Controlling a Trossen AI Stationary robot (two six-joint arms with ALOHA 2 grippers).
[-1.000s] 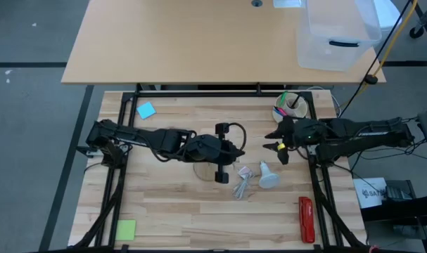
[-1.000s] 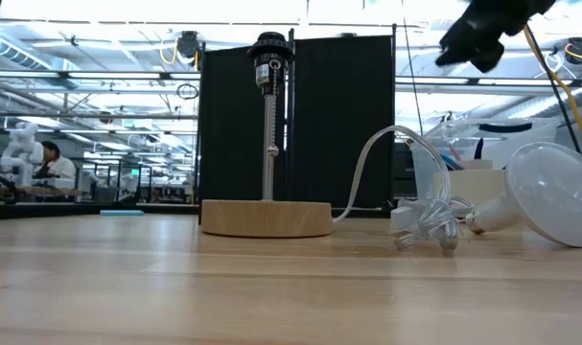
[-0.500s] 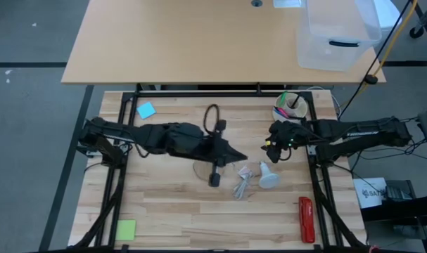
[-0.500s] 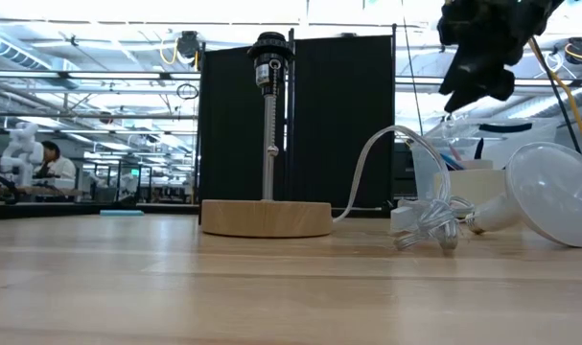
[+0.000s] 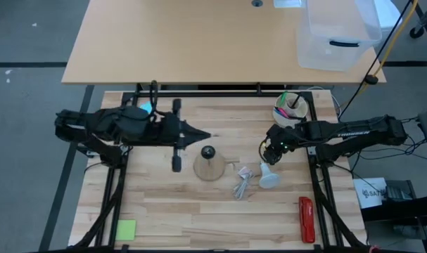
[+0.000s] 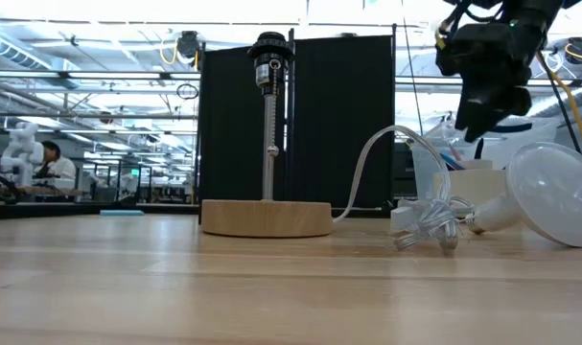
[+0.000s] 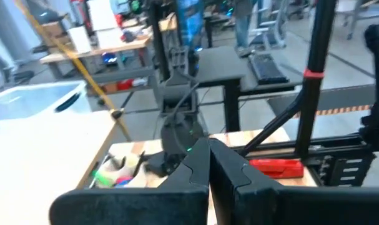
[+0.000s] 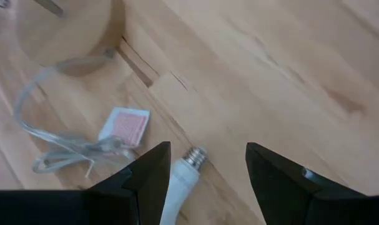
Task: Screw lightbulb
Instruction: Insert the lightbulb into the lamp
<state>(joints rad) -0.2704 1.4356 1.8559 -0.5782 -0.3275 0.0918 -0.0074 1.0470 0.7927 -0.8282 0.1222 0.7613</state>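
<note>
We see the right gripper [image 5: 271, 156] has come down over the lightbulb [image 5: 268, 176], which lies on its side on the tabletop [image 5: 164, 204], well to one side of the wooden lamp base [image 5: 208, 167] with a clear cord bundle [image 5: 243, 185] between them. In the right wrist view its fingers [image 8: 145, 178] stand spread and released, nothing held, straddling the bulb's silvery screw end [image 8: 194, 155]. We read this as lining up for the pick; no contact yet.

Against the earlier frames: a second ago the right gripper hung higher and further from the lamp base, near the cup of pens [image 5: 290, 107]; now it sits just above the bulb's neck, and in the low view it has dropped toward the bulb [image 6: 549, 196].

The left gripper [image 5: 203, 135] has pulled back. Earlier it reached over the lamp base; now it is clear of it on the side away from the bulb, fingers [image 7: 205, 169] clenched together and empty. The socket [image 5: 208, 151] now shows free from above, ready for the bulb. Bulb, base, cord unmoved.
</note>
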